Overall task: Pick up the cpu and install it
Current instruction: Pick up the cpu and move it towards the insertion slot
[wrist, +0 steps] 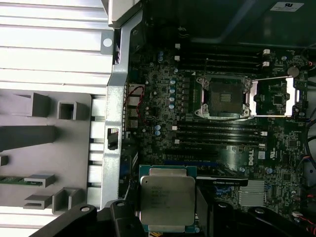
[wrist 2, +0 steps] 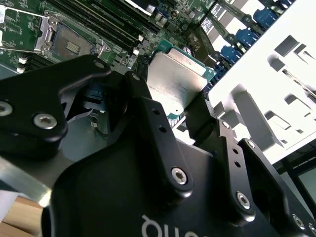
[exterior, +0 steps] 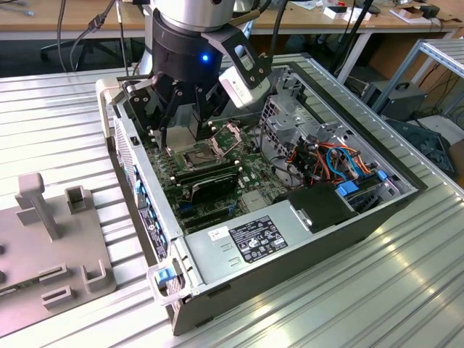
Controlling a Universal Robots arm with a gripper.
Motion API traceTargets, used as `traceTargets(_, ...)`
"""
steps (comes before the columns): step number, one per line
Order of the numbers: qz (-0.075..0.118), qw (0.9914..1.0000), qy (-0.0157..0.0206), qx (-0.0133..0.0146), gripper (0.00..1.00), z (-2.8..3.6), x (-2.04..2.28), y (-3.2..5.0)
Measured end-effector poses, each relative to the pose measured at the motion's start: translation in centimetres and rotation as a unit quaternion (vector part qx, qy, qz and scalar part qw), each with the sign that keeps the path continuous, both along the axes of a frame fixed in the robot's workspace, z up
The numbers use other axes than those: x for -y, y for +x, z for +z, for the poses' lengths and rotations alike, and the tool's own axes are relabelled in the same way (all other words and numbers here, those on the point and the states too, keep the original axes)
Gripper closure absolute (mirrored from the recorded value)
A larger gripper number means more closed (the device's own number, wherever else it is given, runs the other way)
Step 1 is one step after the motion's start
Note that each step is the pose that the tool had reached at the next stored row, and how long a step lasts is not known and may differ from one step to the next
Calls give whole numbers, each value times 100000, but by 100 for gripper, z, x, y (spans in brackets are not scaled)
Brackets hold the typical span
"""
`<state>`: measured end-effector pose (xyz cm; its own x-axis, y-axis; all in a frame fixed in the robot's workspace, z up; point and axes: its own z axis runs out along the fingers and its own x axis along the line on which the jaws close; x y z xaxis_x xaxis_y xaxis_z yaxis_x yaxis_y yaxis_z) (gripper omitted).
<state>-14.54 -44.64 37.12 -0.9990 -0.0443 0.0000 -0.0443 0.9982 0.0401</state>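
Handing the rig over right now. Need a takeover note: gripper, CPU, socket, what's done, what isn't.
Gripper: shut on the square silver-lidded CPU, with fingers on two opposite edges.
CPU: lifted and held above the green motherboard inside the open black computer case.
Square CPU socket: empty, its metal load plate swung open.
Done: pickup.
Left: CPU not yet seated in the socket, and the load plate is not closed.
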Motion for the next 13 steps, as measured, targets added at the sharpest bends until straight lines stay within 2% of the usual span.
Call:
traceTargets(9,0,100000,0,0,45,0,0,1)
traceTargets(13,-1,100000,0,2,45,0,0,37)
